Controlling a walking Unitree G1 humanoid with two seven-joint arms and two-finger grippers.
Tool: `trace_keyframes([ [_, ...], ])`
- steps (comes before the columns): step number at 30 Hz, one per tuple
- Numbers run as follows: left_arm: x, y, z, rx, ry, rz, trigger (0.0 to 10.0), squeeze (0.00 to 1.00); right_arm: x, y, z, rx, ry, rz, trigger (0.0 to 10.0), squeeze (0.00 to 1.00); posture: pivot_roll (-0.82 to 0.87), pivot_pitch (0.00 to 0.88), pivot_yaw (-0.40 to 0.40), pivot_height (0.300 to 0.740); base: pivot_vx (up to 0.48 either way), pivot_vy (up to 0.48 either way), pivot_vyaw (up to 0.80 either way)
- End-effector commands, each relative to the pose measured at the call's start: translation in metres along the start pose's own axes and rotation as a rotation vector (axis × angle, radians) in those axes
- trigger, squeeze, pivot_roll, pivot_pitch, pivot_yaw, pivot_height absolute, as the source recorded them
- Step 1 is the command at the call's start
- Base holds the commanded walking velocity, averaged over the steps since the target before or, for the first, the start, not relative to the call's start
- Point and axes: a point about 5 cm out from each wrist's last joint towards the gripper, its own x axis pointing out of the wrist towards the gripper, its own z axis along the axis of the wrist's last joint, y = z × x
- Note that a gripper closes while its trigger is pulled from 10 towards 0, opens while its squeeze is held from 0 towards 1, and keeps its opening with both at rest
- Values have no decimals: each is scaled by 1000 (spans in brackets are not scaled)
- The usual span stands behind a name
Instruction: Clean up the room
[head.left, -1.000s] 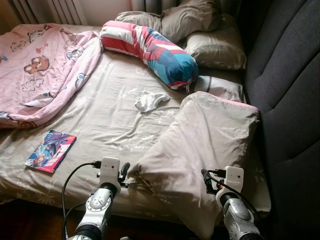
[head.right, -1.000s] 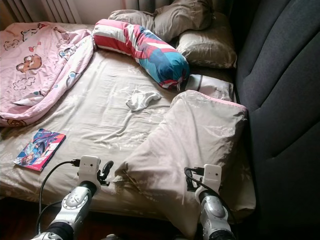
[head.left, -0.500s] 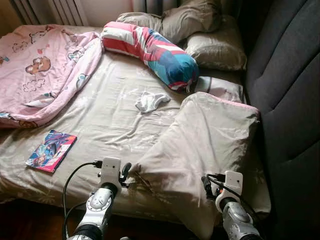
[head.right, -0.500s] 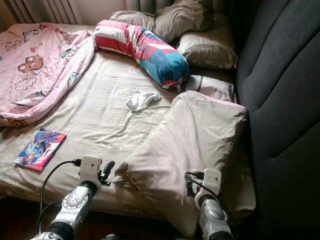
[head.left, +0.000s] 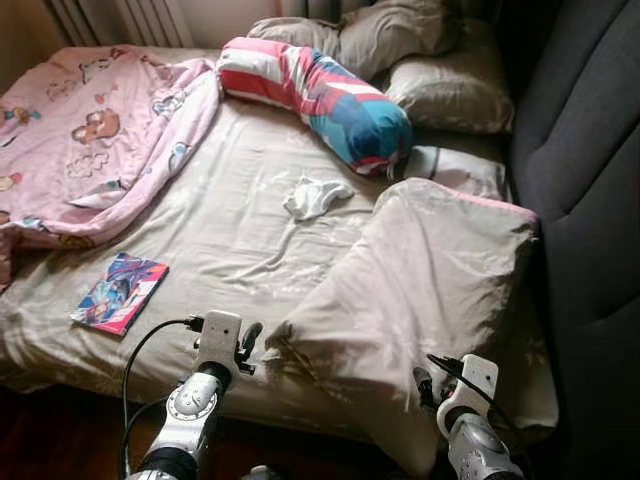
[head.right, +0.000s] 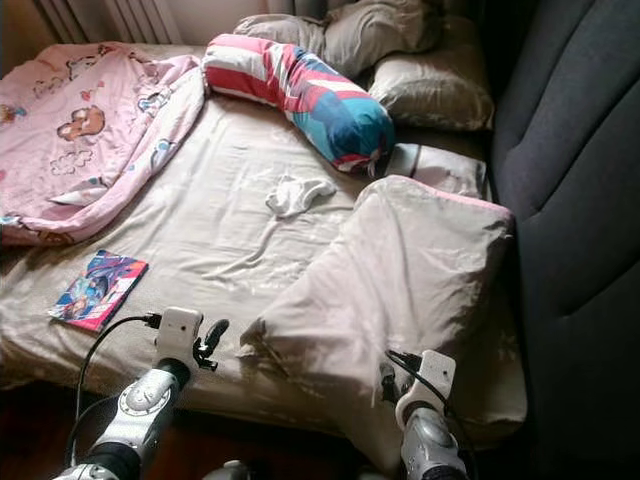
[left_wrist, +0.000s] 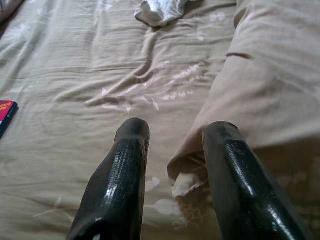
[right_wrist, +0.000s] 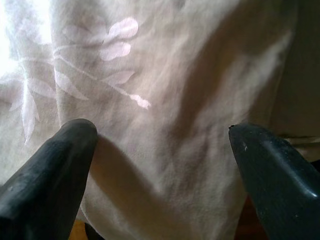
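A big beige pillow (head.left: 430, 280) lies at an angle on the bed's front right part. My left gripper (head.left: 249, 340) stands open at its near left corner; in the left wrist view that frayed corner (left_wrist: 187, 182) sits between the two black fingers (left_wrist: 127, 165). My right gripper (head.left: 424, 386) is open wide at the pillow's near edge, and the right wrist view has pillow cloth (right_wrist: 165, 100) spanning the gap between its fingertips (right_wrist: 60, 160). A white crumpled cloth (head.left: 315, 196) lies mid-bed. A colourful book (head.left: 120, 292) rests near the bed's front left.
A pink cartoon blanket (head.left: 95, 140) is bunched over the bed's left side. A red, white and blue bolster (head.left: 325, 95) and several beige pillows (head.left: 455, 90) lie at the back. A dark padded headboard (head.left: 590, 190) runs along the right. Dark floor (head.left: 60, 440) is below the bed edge.
The camera has shifted, sliding the scene right and slightly up in the picture. My right gripper has dropped back toward the pillow's near edge. The left gripper holds its place at the corner.
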Motion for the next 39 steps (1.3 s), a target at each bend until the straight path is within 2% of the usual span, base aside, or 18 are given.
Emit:
trace_keyframes([
  [1, -6, 2, -6, 20, 17, -15, 10000, 0, -3, -3, -11, 44, 32, -21, 10000, 0, 20, 215, 59, 705, 0, 0, 0],
  [6, -16, 0, -9, 71, 4, -63, 10000, 0, -5, -6, -19, 97, 48, -36, 10000, 0, 50, 240, 72, 705, 0, 0, 0],
  [10, -19, 1, -9, 70, -1, -61, 10000, 0, -6, -7, -20, 100, 48, -46, 10000, 0, 55, 254, 80, 705, 0, 0, 0],
  [18, -36, 4, -3, 77, -32, -66, 10000, 0, -4, 0, -17, 170, 33, -6, 10000, 0, 96, 297, 95, 705, 0, 0, 0],
  [25, -45, 5, 2, 78, -43, -59, 10000, 0, -5, 4, -21, 160, 51, 23, 10000, 0, 99, 327, 94, 705, 0, 0, 0],
  [33, -50, -3, 14, 66, -47, -71, 10000, 0, -7, 6, -27, 168, 61, 41, 10000, 0, 112, 348, 104, 705, 0, 0, 0],
  [39, -56, -1, 22, 71, -51, -69, 10000, 0, -8, 13, -30, 178, 66, 60, 10000, 0, 125, 357, 111, 705, 0, 0, 0],
])
